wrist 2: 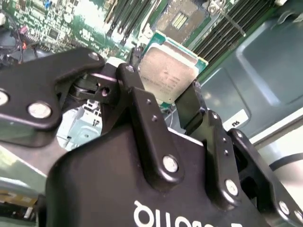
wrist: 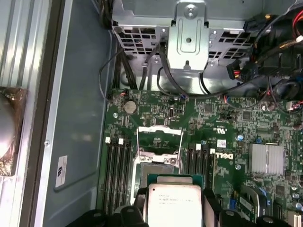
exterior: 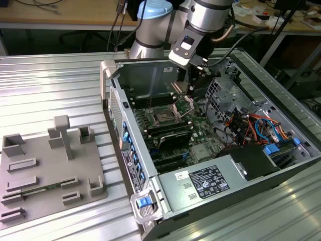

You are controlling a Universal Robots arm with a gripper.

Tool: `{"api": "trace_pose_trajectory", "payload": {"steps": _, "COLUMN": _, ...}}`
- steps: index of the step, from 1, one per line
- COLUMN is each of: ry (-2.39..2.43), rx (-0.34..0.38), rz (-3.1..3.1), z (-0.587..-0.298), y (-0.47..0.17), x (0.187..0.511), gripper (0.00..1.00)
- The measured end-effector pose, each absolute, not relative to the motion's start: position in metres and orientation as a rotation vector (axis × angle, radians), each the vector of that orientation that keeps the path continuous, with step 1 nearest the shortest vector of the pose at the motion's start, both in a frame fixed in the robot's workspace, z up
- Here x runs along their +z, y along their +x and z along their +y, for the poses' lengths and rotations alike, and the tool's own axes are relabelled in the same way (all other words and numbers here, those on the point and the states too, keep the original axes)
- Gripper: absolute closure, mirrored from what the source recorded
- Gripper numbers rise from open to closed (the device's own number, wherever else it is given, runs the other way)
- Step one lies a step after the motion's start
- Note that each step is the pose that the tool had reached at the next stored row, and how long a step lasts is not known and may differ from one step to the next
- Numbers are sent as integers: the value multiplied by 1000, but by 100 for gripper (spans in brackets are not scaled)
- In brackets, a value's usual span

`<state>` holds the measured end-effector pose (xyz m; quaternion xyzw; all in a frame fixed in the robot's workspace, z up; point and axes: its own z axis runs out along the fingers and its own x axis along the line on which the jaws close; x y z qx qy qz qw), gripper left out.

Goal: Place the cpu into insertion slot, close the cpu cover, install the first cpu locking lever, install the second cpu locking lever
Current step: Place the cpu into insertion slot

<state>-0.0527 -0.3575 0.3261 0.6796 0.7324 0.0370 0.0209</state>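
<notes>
Exterior view: a grey robot arm (exterior: 200, 15) reached into an open grey metal computer case (exterior: 145, 75) that lay on a ribbed metal tabletop (exterior: 50, 85). Its black pincer (exterior: 196, 83) hung above the green circuit board (exterior: 200, 130). The small, square, black, silver-rimmed insertion slot (exterior: 163, 116) lay bare, and the shiny, square, windowed metal cpu cover (exterior: 183, 105) stood tilted up just beside it.

Second wrist view: the pincer (wrist 2: 163, 85) was clamped on the small, flat, square, dull silver-grey metal-topped cpu (wrist 2: 165, 71), with a black finger (wrist 2: 137, 99) pressed to each of two opposite edges. The cpu was held off the board, apart from the insertion slot (wrist 2: 182, 16).

First wrist view: the cpu (wrist: 174, 205) sat between the fingers (wrist: 210, 208), near the empty insertion slot (wrist: 156, 165) but not in it. The cpu cover (wrist: 159, 135) stood raised at the slot's far edge.
</notes>
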Motion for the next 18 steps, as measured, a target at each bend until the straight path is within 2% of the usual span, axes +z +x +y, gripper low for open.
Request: {"api": "trace_pose_trajectory", "payload": {"steps": 18, "ry": 2128, "rx": 97, "rz": 2267, "z": -357, "y": -53, "x": 295, "gripper": 45}}
